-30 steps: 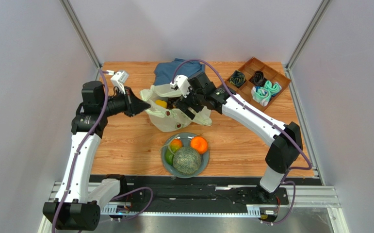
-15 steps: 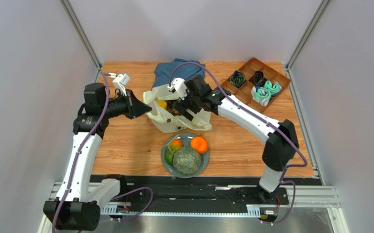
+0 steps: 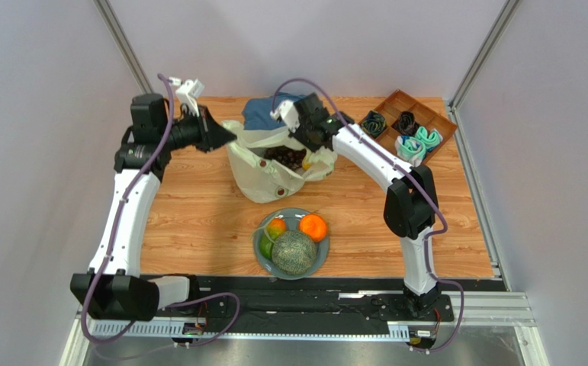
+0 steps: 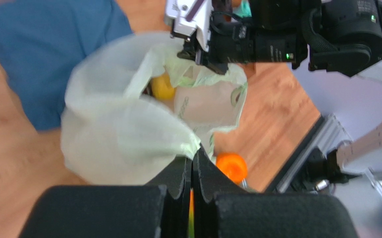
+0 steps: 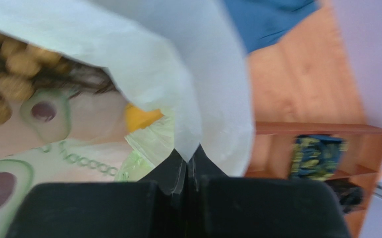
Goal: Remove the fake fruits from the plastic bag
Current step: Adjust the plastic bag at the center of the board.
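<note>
Wooden table (image 3: 197,221), grey walls (image 3: 45,76) on three sides.

Plastic bag (image 3: 262,175): sits at the middle of the table, toward the far side, just beyond the plate (image 3: 290,211). I hold it up between both claws.
- Mouth faces up and is pulled open. Its long axis runs left to right, from one claw to the other.
- Body sags down from the mouth to the table, with the bottom nearest the plate.

Left claw (image 3: 232,137): fingers pressed together on the bag's left rim. The wrist view shows thin film pinched at the tips.

Right claw (image 3: 319,149): fingers likewise closed tight on a fold of the right rim, film caught between the tips.

Inside the bag:
- dark grapes (image 3: 285,158) near the right side
- a yellow piece (image 4: 162,88) against the inner wall
- a cluster of tan pieces (image 5: 9,62); this view is blurred, so I cannot count them

On the plate:
- netted green melon (image 3: 294,252) at the near side
- an orange (image 3: 313,227) beside it, on the far right
- smaller fruit on the left

Blue cloth (image 3: 262,110) lies behind the bag, partly hidden by it. Wooden tray (image 3: 387,107) stands at the far right corner with rolled socks (image 3: 419,141) in its compartments, well apart from the bag.
</note>
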Tool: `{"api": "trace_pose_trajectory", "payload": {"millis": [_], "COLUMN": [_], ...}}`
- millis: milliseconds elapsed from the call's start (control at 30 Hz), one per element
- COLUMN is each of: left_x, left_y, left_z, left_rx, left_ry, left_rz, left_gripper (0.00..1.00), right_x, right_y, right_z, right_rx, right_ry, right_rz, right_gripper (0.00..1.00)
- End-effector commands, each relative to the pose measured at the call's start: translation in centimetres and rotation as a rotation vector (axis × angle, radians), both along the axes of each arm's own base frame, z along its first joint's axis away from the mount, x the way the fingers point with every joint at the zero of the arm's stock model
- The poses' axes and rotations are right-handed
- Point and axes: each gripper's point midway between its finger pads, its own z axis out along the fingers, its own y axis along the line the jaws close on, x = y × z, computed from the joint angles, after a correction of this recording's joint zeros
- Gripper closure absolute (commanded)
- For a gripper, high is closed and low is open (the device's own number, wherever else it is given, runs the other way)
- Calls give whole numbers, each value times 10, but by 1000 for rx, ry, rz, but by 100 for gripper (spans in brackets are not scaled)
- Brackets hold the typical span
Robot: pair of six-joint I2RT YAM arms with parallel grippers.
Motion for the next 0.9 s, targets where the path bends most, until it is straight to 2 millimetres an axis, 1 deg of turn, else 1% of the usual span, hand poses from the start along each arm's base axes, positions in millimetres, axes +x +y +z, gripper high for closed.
{"api": "trace_pose_trajectory", "payload": {"millis": [0,33,67,100,133,167,200,233,267,300,333,367,400,433,467,500,533,567,600,633,667,700,733,767,800,833,867], "left_x": [42,48,63,60,62,68,61,57,48,40,32,13,8,-2,-27,-32,-44,-60,-72,-82,-92,-96,-98,-101,-98,-96,-91], "left_y": [-8,-11,-15,-22,-25,-32,-35,-38,-45,-50,-54,-58,-63,-66,-70,-72,-75,-81,-84,-87,-92,-91,-92,-92,-91,-90,-88], "left_z": [93,107,111,148,160,165,187,195,201,196,190,185,148,130,115,66,42,27,-2,-18,-27,-41,-43,-42,-42,-39,-40], "left_rx": [35,30,27,18,14,9,5,5,2,8,11,10,13,16,17,44,49,59,67,81,92,106,111,113,127,135,154], "left_ry": [-302,-335,-343,-437,-466,-483,-550,-583,-607,-615,-609,-597,-513,-476,-434,-342,-272,-254,-176,-123,-111,-84,-93,-99,-106,-114,-116], "left_rz": [-42,-53,-65,-90,-98,-115,-134,-148,-177,-221,-256,-290,-343,-375,-412,-442,-467,-515,-553,-576,-601,-605,-604,-599,-579,-564,-539], "left_gripper": [100,100,100,100,100,100,100,100,100,100,100,100,100,100,100,100,100,100,100,100,100,100,100,100,100,100,100], "right_x": [70,80,86,90,92,91,79,74,67,43,30,14,-1,-26,-41,-64,-84,-96,-111,-117,-121,-124,-124,-123,-127,-120,-119], "right_y": [-2,-3,-6,-11,-14,-18,-28,-33,-38,-46,-52,-57,-61,-74,-82,-96,-108,-117,-136,-140,-143,-139,-134,-126,-115,-104,-95], "right_z": [145,183,199,213,227,233,257,260,228,242,237,177,160,171,145,90,78,61,24,18,20,26,35,47,56,90,98], "right_rx": [220,271,295,320,350,364,401,424,428,473,487,441,434,453,433,370,351,325,251,237,239,250,264,291,325,374,398], "right_ry": [-340,-425,-465,-493,-528,-541,-571,-574,-498,-497,-485,-359,-321,-341,-293,-200,-195,-173,-123,-112,-110,-95,-98,-98,-78,-123,-109], "right_rz": [0,-2,-9,-9,-18,-28,-28,-44,-77,-63,-68,-91,-90,-93,-114,-134,-140,-150,-200,-208,-208,-178,-153,-116,-58,-15,18], "right_gripper": [100,100,100,100,100,100,100,100,100,100,100,100,100,100,100,100,100,100,100,99,91,79,57,47,41,35,34]}}
